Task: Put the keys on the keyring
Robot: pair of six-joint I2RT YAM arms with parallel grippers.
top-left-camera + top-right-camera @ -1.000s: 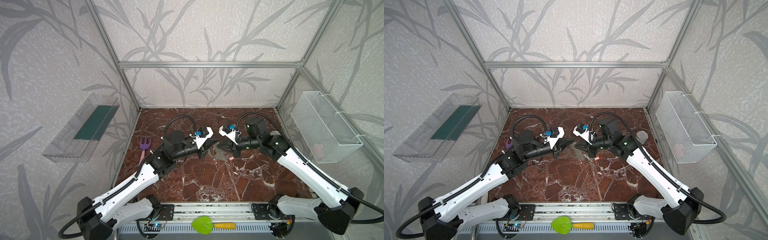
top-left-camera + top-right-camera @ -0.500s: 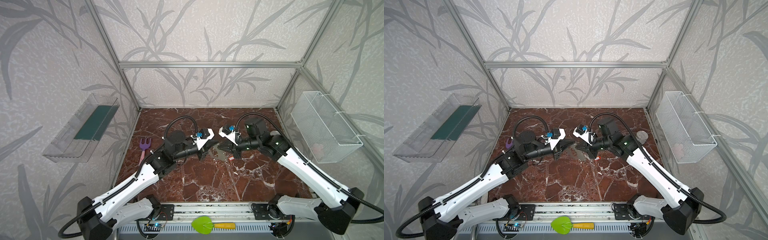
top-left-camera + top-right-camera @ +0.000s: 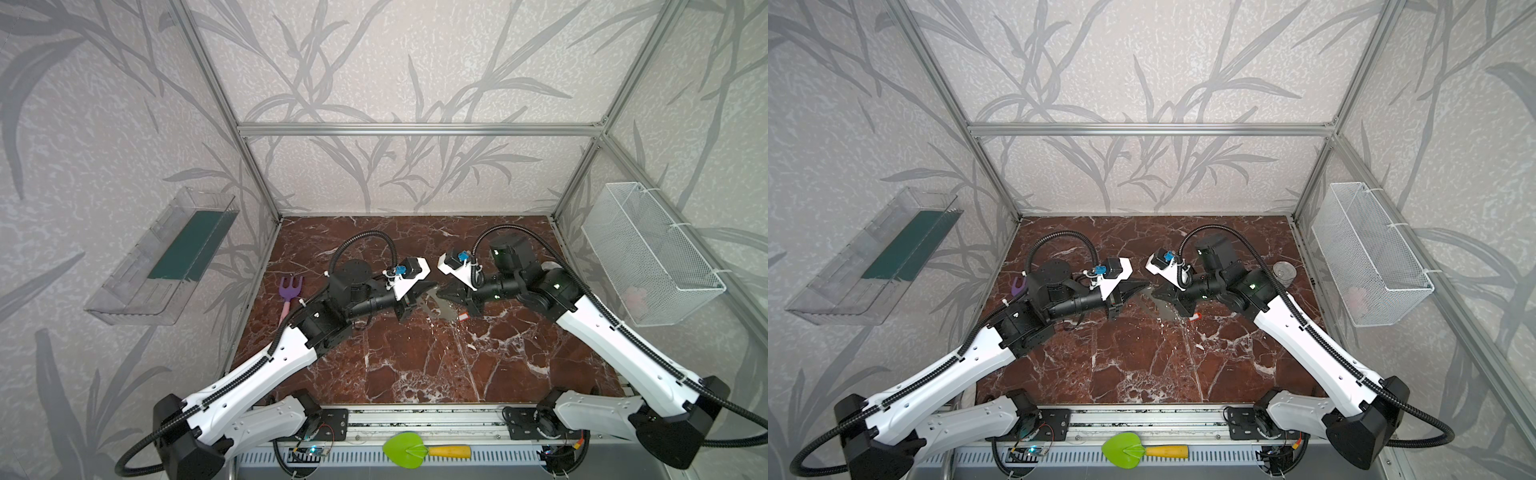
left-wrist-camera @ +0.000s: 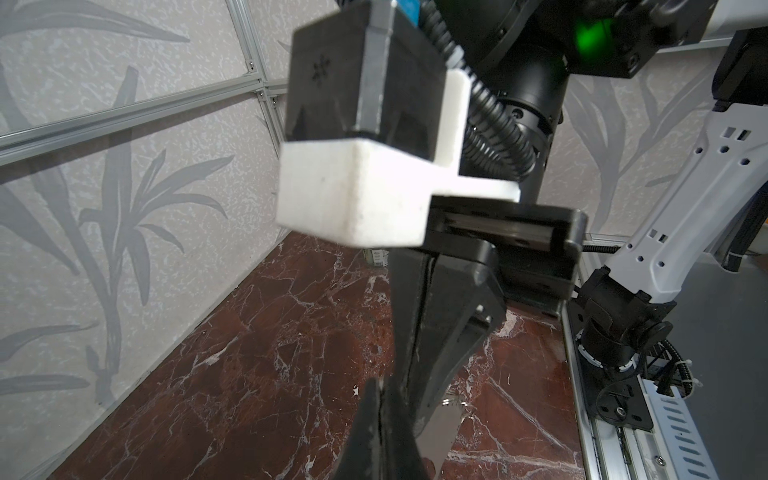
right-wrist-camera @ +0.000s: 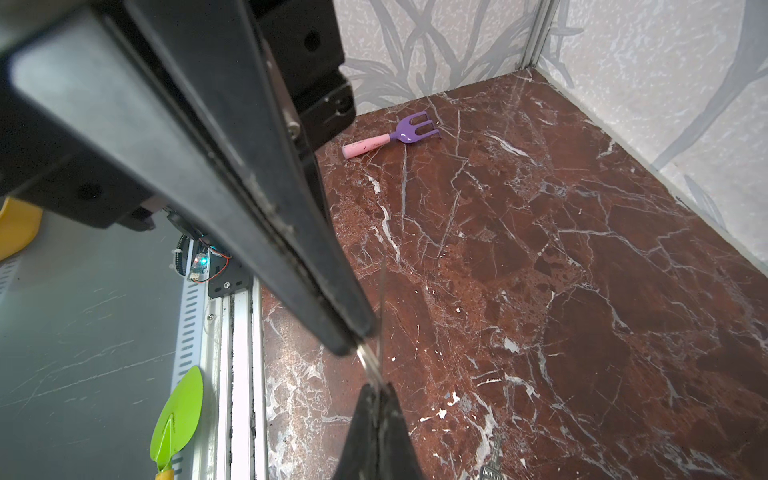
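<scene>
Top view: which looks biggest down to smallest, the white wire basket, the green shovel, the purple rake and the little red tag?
1. white wire basket, though it hangs up on the wall, probably nearer the camera
2. green shovel
3. purple rake
4. red tag, just a tiny speck

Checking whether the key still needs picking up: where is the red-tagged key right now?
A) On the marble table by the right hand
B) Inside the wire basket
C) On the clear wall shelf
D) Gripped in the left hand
A: the red tag and its key lie on the marble table, close by the right hand and not gripped by it.
</scene>
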